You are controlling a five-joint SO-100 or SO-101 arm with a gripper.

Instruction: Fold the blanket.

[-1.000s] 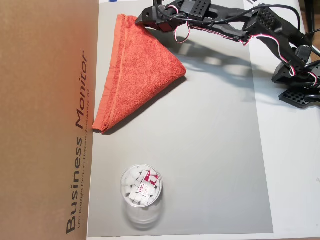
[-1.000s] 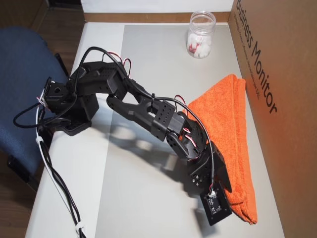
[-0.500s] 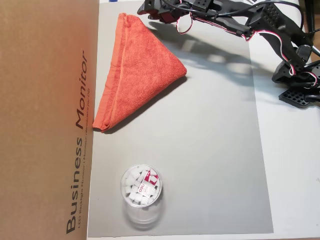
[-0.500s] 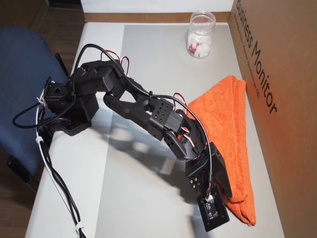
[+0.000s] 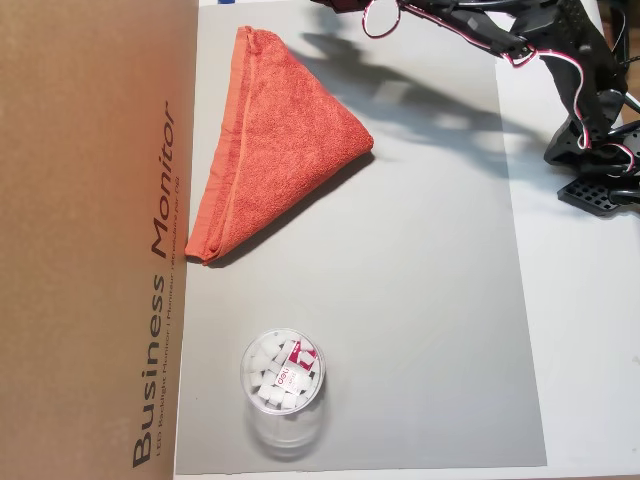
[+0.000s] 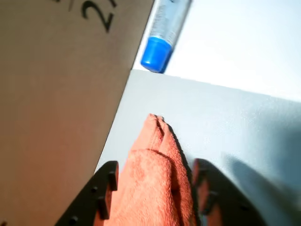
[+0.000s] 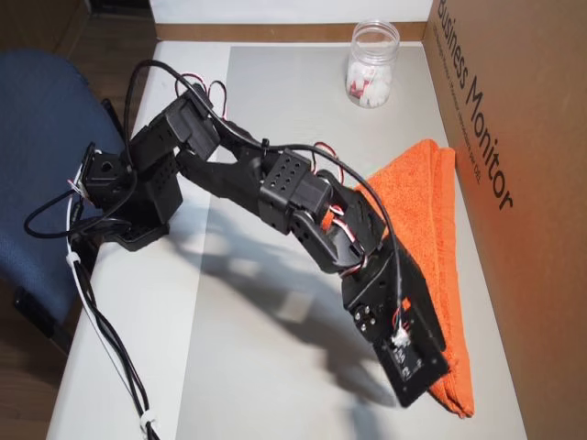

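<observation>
Orange blanket (image 5: pixel 275 145) folded, tool (image 6: pixel 153 181) open (wrist view only)

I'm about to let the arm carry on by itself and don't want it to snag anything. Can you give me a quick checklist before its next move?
1. Blanket already folded into a triangle: ok.
2. Pincer open, a finger on either side of the blanket's corner: ok.
3. Pincer free of the cloth: cannot tell.
4. Cardboard box right beside the blanket's hemmed edge, tight for the arm: not ok.
5. Plastic jar standing apart from the blanket: ok.
</observation>
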